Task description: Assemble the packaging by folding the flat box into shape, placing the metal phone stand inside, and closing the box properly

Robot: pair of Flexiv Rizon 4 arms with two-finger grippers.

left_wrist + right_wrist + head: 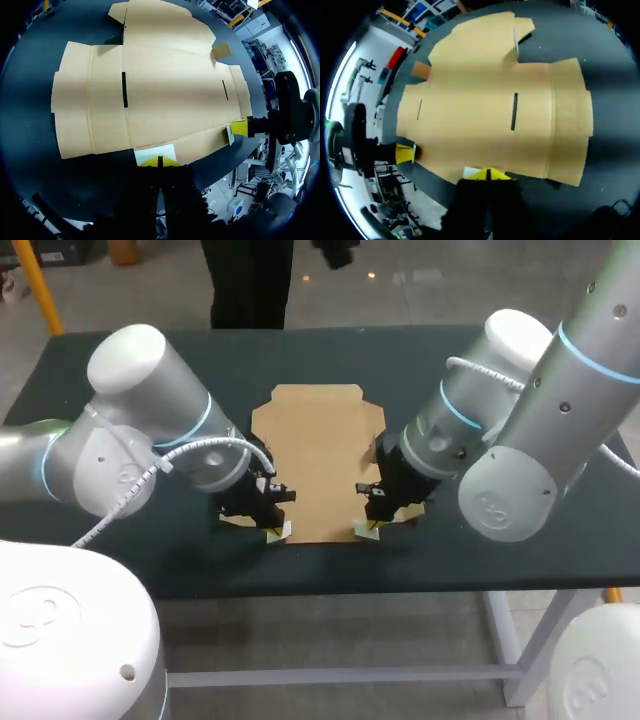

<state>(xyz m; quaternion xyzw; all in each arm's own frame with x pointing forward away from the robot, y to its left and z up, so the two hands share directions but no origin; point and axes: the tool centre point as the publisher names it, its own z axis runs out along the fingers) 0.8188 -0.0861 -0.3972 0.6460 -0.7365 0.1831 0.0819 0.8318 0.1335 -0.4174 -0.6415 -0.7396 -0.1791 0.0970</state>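
Mid-bench: box (318, 455) lies flat on the bench (330, 565), between the two tools at its near edge.
Progress: only small flaps look raised, so by my reading folding has barely begun; loading and closing are all still to do.
Left tool (160, 161): tips closed together at the left part of the near edge, with nothing seen between them.
Right tool (488, 173): tips likewise closed, at the right part of the same edge.
Stand: not visible in any view.
Hard to read: whether the tips press on the card or sit just above it. A white patch (156, 151) just ahead of the left tips is unidentified. From above, both arms cover the box's side flaps.
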